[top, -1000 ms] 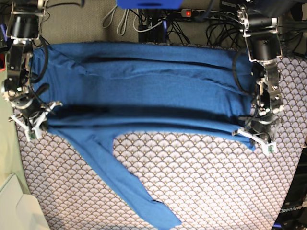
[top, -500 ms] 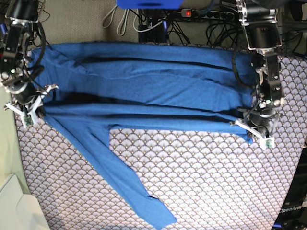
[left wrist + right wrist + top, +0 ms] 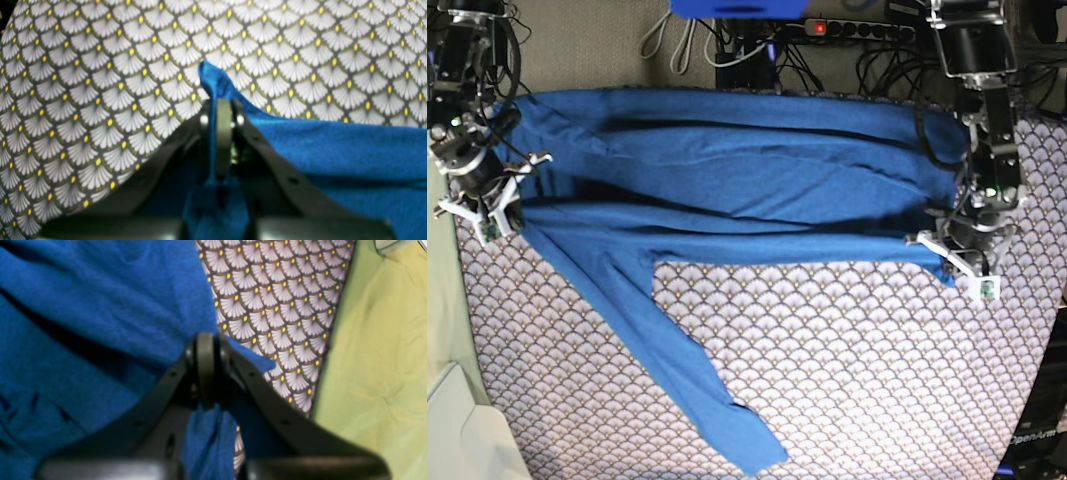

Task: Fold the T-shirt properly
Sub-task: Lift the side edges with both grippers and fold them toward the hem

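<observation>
Both grippers pinching the shirt's lower edge over the patterned table cover

The blue T-shirt (image 3: pixel 727 190) lies stretched across the top half of the table cover (image 3: pixel 847 370), from 9 to 3 o'clock, with 1 long sleeve (image 3: pixel 677 370) trailing down toward 6 o'clock. The left gripper (image 3: pixel 962 262), at 3 o'clock in the base view, has its jaws pressed together on a fold of blue cloth; the right gripper (image 3: pixel 482 205), at 9 o'clock, is likewise clamped on the shirt's edge beside a yellow-green surface (image 3: pixel 377 356)
</observation>
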